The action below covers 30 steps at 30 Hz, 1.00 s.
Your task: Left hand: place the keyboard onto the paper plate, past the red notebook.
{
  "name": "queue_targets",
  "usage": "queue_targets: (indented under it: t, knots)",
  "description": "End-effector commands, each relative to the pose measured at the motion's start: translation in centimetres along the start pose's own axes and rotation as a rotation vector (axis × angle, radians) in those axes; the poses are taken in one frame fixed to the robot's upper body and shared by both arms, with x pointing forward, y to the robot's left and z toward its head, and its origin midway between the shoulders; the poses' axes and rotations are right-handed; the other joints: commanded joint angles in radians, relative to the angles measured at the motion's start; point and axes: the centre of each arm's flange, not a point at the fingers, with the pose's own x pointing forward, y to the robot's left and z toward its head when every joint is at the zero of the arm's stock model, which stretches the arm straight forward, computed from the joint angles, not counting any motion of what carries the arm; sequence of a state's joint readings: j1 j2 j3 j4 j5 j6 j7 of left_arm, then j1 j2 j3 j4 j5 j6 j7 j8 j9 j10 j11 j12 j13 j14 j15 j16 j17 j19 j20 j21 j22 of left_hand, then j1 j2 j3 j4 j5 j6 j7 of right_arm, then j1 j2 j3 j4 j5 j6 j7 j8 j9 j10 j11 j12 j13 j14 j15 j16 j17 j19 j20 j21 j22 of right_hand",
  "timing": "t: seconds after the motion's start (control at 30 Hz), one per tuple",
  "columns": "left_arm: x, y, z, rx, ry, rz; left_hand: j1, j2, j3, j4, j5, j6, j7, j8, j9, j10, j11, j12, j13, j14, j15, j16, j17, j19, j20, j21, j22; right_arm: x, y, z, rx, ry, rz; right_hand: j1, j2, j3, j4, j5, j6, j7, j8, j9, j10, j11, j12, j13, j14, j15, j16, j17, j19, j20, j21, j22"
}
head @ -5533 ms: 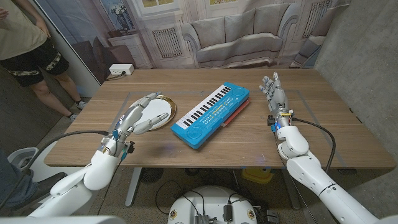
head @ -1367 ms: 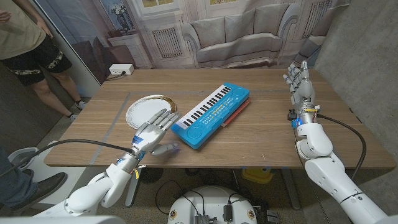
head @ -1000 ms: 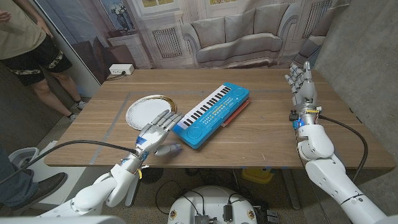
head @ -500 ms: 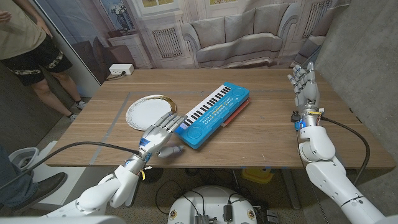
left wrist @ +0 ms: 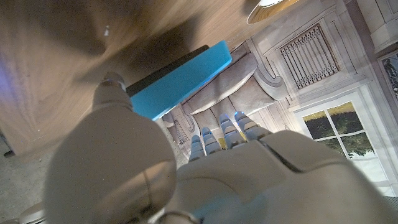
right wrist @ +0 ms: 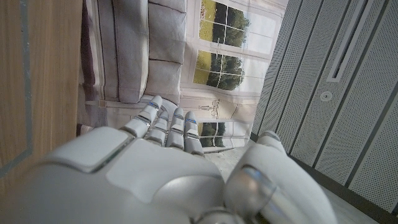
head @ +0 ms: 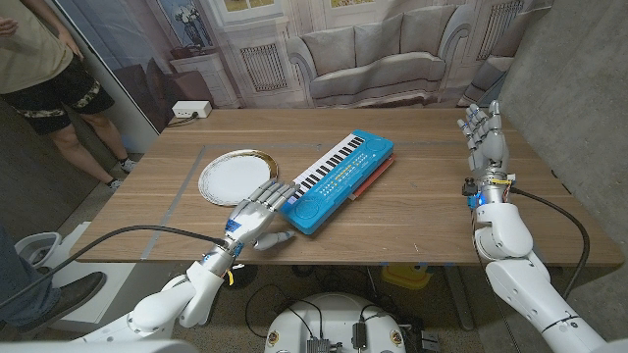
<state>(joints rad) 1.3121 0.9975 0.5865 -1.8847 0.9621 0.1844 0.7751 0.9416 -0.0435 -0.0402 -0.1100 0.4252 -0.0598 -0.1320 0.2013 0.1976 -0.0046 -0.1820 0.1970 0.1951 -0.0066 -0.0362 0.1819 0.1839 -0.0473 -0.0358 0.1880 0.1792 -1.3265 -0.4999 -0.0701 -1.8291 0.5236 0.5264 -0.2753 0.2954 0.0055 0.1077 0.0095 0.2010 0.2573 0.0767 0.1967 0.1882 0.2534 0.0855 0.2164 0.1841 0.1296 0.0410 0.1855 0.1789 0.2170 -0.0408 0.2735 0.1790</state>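
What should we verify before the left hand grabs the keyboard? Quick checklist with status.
1. Left hand free to grasp: ok, fingers apart, holding nothing.
2. Left hand at the keyboard: ok, fingertips reach its near end; contact cannot tell.
3. Paper plate free to receive: ok, nothing lies on it.
4. Keyboard sits on the red notebook: ok, red edge shows under its right side; risk the notebook drags along.
5. Right hand out of the way: ok, raised near the table's right edge, open, well off the keyboard.
6. Keyboard fits the plate: not ok, it looks much longer than the plate.
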Motion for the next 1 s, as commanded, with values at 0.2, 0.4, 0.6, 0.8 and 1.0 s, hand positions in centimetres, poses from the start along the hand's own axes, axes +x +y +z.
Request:
queue_targets:
  t: [0.2, 0.4, 0.6, 0.8, 1.0]
  knots:
    - [1.1, -1.4, 0.6, -0.022, -0.014, 0.009, 0.011, -0.001, -0.006, -0.002, -0.003, 0.011, -0.008, 0.008, 0.002, -0.004, -0.004, 0.005, 0.003, -0.008, -0.106, 0.005, 0.001, -0.010, -0.058, 0.009, 0.003, -1.0, -0.8, 0.4, -0.011, -0.008, -0.020, 0.001, 0.001, -0.003, 0.000, -0.002, 0.006, -0.002, 0.002, 0.005, 0.006, -0.001, -0.001, 0.002, 0.009, -0.002, 0.001, 0.004, 0.010, -0.002, -0.003, 0.002]
    - [1.5, -1.6, 0.4, -0.026, -0.020, 0.010, 0.012, 0.000, -0.008, -0.002, -0.004, 0.010, -0.005, 0.008, 0.002, -0.003, -0.004, 0.005, 0.003, -0.008, -0.104, 0.005, 0.001, -0.010, -0.059, 0.009, 0.003, -1.1, -0.8, 0.3, -0.011, -0.009, -0.022, 0.000, 0.001, -0.004, 0.000, -0.002, 0.006, -0.002, 0.002, 0.005, 0.006, 0.002, -0.001, 0.002, 0.010, -0.002, 0.001, 0.004, 0.011, -0.003, -0.005, 0.003]
    - [1.9, -2.0, 0.1, -0.030, -0.021, -0.003, 0.016, 0.003, -0.008, -0.002, -0.005, 0.012, -0.005, 0.008, 0.002, -0.002, -0.004, 0.006, 0.003, -0.007, -0.103, 0.006, 0.001, -0.009, -0.060, 0.010, 0.003, -1.0, -0.7, 0.1, -0.010, -0.007, -0.024, 0.000, 0.001, -0.004, 0.000, -0.002, 0.006, -0.002, 0.002, 0.006, 0.007, 0.002, -0.001, 0.002, 0.010, -0.002, 0.001, 0.004, 0.012, -0.002, -0.006, 0.003]
    - [2.1, -2.1, -0.2, -0.033, -0.023, -0.006, 0.019, 0.005, -0.008, -0.002, -0.005, 0.014, -0.006, 0.009, 0.002, 0.001, -0.004, 0.007, 0.003, -0.005, -0.104, 0.007, 0.001, -0.007, -0.061, 0.011, 0.003, -1.0, -0.7, -0.1, -0.009, -0.005, -0.029, 0.000, 0.001, -0.005, 0.000, -0.002, 0.006, -0.002, 0.002, 0.005, 0.008, 0.003, 0.000, 0.002, 0.010, -0.002, 0.001, 0.004, 0.012, -0.003, -0.007, 0.003]
    - [2.3, -2.2, -0.1, -0.043, -0.018, -0.007, 0.023, 0.008, -0.009, -0.002, -0.007, 0.021, -0.004, 0.012, 0.002, 0.004, -0.001, 0.008, 0.003, -0.004, -0.103, 0.007, 0.001, -0.006, -0.064, 0.012, 0.003, -0.9, -0.8, -0.2, -0.010, 0.000, -0.028, -0.001, 0.001, -0.006, 0.000, -0.002, 0.006, -0.001, 0.002, 0.005, 0.007, 0.003, -0.001, 0.002, 0.010, -0.001, 0.001, 0.004, 0.013, -0.002, -0.009, 0.003]
